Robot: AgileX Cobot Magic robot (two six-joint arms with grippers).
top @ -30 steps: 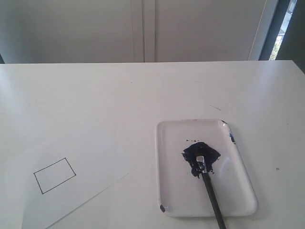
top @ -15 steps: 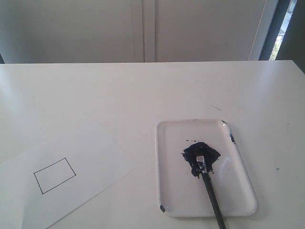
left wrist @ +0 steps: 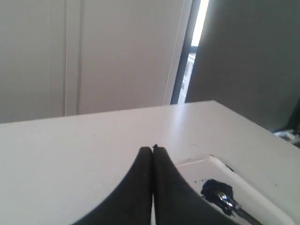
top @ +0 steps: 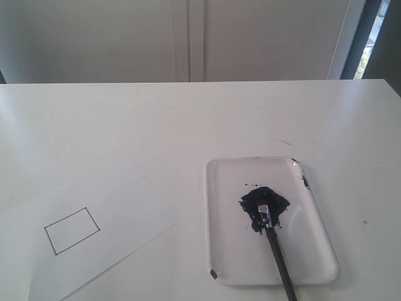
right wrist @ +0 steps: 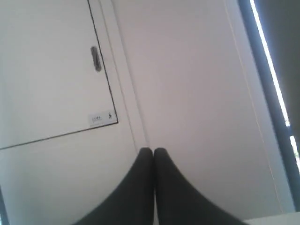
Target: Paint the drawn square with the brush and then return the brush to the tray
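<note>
Long black-handled brush (top: 276, 249) lies in the glossy white tray (top: 308, 246), lower right.
We see our left gripper (left wrist: 153, 150) and right gripper (right wrist: 153, 151) pressed closed, holding nothing.

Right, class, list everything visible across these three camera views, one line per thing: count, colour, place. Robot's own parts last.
table: one, white, fills the exterior view
paper sheet: one, white, on the table
drawn square: one, black outline, unpainted inside, on the paper sheet
tray: one, glossy white, right of the paper sheet
paint blotch: one, dark navy, middle of the tray
brush: one, black handle, bristles in the paint blotch, handle over the tray's rim
cabinet: one, white, behind the table
handle: one, grey, on the cabinet door
left fingers: two, black, closed together, above the table near the tray
right fingers: two, black, closed together, pointing at the cabinet
</note>
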